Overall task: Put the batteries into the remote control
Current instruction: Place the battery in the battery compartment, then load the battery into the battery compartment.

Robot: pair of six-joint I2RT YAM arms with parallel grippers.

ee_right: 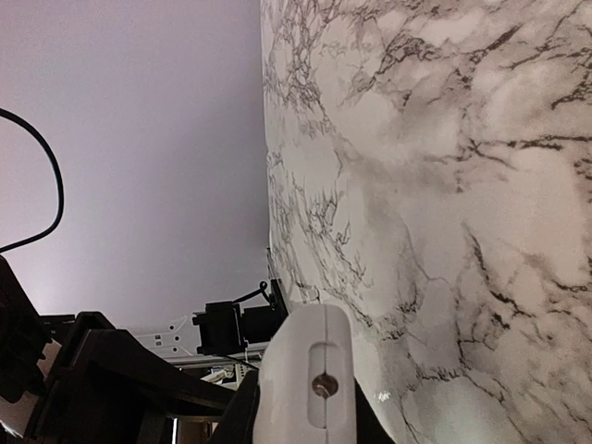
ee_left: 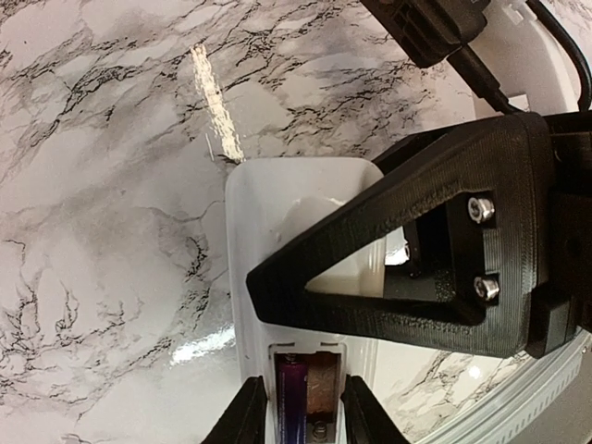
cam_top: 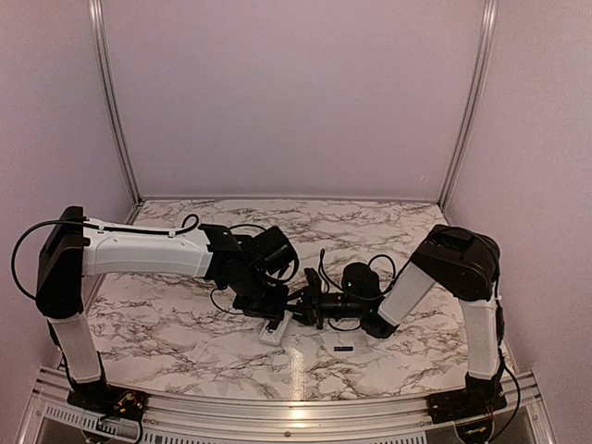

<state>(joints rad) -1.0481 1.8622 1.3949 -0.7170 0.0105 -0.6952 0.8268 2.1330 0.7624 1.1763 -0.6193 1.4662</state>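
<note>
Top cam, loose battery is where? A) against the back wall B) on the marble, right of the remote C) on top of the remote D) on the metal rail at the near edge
B: the battery lies bare on the table, right of the remote control and apart from it.

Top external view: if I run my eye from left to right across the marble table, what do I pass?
left arm → remote control → loose battery → right arm
</note>
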